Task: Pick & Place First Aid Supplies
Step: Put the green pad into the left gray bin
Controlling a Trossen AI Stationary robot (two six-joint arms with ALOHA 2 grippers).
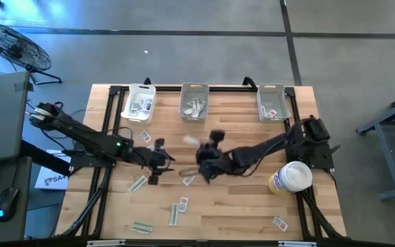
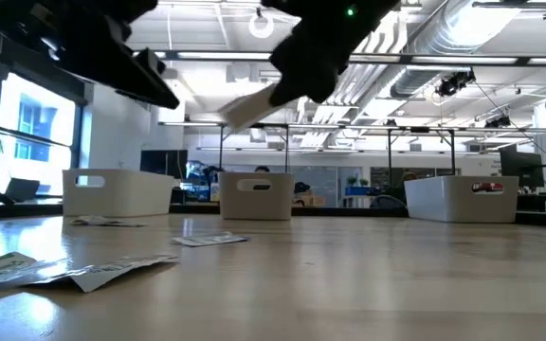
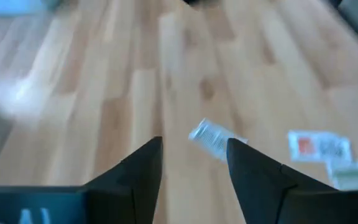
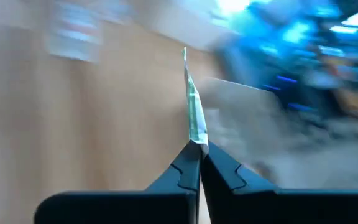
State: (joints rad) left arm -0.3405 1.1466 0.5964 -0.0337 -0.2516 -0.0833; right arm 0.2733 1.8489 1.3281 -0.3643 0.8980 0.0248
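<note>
Left arm (image 1: 88,140): dark, slender jointed links; a small green light glows on a link near the wrist.
Right arm (image 1: 266,147): dark links of like build; bulky black base housing at the table's edge.
Left gripper (image 3: 194,165): two matte black fingers, wedge-shaped, tapering to blunt tips; pale lettering, unreadable, on the body below.
Right gripper (image 4: 197,152): two black fingers with notched, stepped inner edges, on a flat black crossbar.
Low view: undersides show as black silhouettes; one green light.
</note>
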